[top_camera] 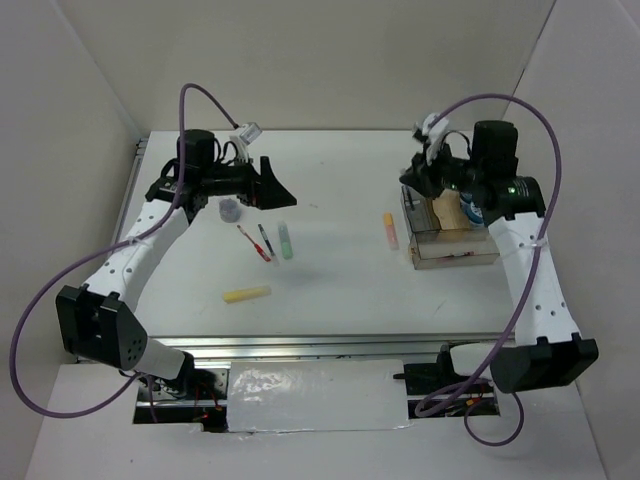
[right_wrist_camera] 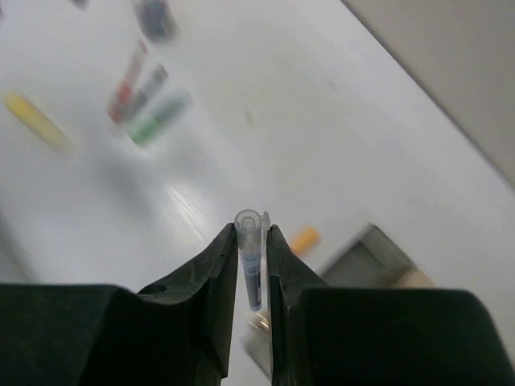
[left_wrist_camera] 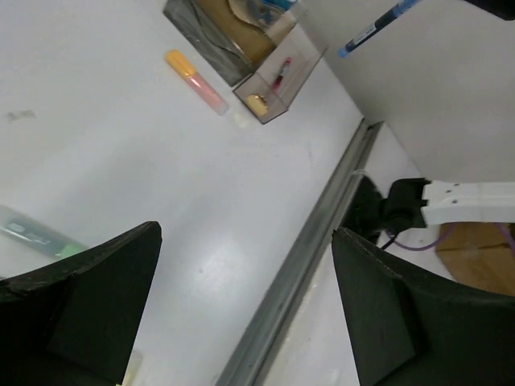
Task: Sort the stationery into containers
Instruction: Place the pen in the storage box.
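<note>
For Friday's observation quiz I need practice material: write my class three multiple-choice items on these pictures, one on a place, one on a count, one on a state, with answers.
1. Where is the stubby orange highlighter?
A. On the white table beside the clear brownish plastic box.
B. Inside the box.
C. Held up in the air.

2. How many highlighters lie on the bare table?
A. One.
B. Three.
C. Five.

3. What state is the right tool in?
A. Open, empty.
B. Shut on a thin blue pen.
C. Shut on a highlighter.

1 A: it lies flat next to the box wall.
2 B: the orange one, a green highlighter and a yellow highlighter.
3 B: both fingers pinch the pen.
</note>
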### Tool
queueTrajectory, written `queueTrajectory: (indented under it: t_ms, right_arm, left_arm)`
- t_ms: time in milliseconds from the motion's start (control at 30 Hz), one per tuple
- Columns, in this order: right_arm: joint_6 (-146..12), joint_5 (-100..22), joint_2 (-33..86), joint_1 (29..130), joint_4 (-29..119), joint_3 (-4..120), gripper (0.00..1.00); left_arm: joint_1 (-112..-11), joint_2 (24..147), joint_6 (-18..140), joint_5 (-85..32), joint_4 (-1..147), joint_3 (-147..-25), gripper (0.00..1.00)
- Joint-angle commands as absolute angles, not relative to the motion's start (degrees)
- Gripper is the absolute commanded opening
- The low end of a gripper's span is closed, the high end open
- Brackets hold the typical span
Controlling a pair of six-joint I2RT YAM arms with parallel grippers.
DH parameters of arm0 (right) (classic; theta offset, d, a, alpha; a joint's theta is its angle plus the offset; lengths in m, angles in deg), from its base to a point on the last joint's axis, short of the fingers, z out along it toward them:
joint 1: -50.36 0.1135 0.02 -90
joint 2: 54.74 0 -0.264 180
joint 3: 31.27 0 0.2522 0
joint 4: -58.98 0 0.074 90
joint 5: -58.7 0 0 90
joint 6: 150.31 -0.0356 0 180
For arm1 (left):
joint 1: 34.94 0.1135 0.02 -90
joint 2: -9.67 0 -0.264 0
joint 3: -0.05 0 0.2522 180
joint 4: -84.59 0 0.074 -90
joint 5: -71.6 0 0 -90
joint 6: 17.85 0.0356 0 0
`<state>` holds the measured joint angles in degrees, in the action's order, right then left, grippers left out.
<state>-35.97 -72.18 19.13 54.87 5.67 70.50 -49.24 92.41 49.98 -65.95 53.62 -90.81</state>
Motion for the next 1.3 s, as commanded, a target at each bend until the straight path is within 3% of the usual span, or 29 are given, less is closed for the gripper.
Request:
queueTrajectory:
  t_ms: [0, 200, 567, 933, 1167, 1267]
  right_arm:
    - [8.07, -55.0, 15.59, 53.62, -14.71, 64.44, 0.0]
    - [25.89, -46.87, 12.06, 50.8, -11.21, 51.94, 0.0]
    - [27.49, -39.65, 20.75, 55.63, -5.32, 46.83, 0.0]
    - [28.02, -33.94, 24.63, 57.22, -2.86, 40.68, 0.03]
    - [29.87, -31.47, 25.68, 57.22, 2.85, 37.33, 0.11]
    - [29.78, -28.76, 26.65, 57.13, 4.26, 37.07, 0.31]
  left_arm:
    - [-49.79, 92.02, 58.86, -64.2, 47.73, -94.92, 0.99]
    - [-51.02, 89.39, 60.37, -50.77, 50.96, -91.06, 0.99]
    - [-56.21, 96.15, 70.2, -31.42, 34.98, -99.23, 0.99]
    - [-54.02, 95.97, 67.5, -22.71, 38.66, -94.49, 0.99]
    - [-52.69, 96.59, 65.12, -25.35, 41.73, -90.8, 0.94]
    - [-52.26, 97.9, 64.6, -24.29, 41.56, -90.53, 0.93]
